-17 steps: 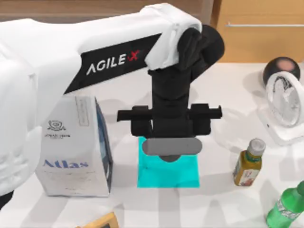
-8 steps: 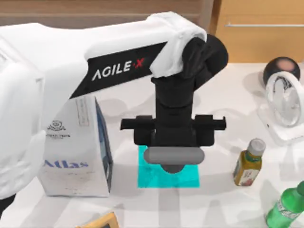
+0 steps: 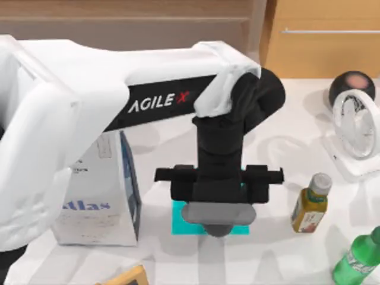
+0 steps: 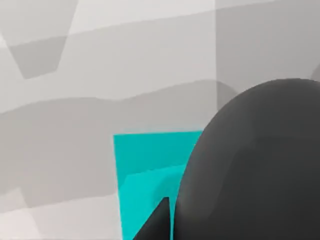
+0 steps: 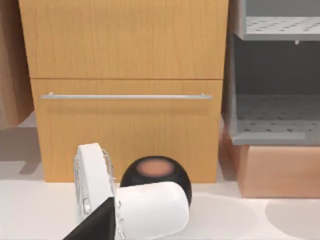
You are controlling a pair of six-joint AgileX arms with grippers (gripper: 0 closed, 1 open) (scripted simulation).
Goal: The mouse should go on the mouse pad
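The left gripper hangs over the middle of the table, pointing down above the near part of the mouse pad; its black wrist block hides the fingers from above, so I cannot tell whether they are spread or pressed together. In the left wrist view a big dark rounded shape, the mouse, sits close under the camera and over one side of the cyan mouse pad; whether it touches the pad or is held above it cannot be told. From above, just a strip of the pad shows to the left of the gripper and under it.

To the left of the pad stands a white bag with blue lettering, partly covered by the left arm. To the right stand a small yellow bottle, and nearer, at the table's right edge, a green bottle. Far right are a white fan and a black ball behind it.

The right wrist view shows the fan, the ball and a wooden drawer front.
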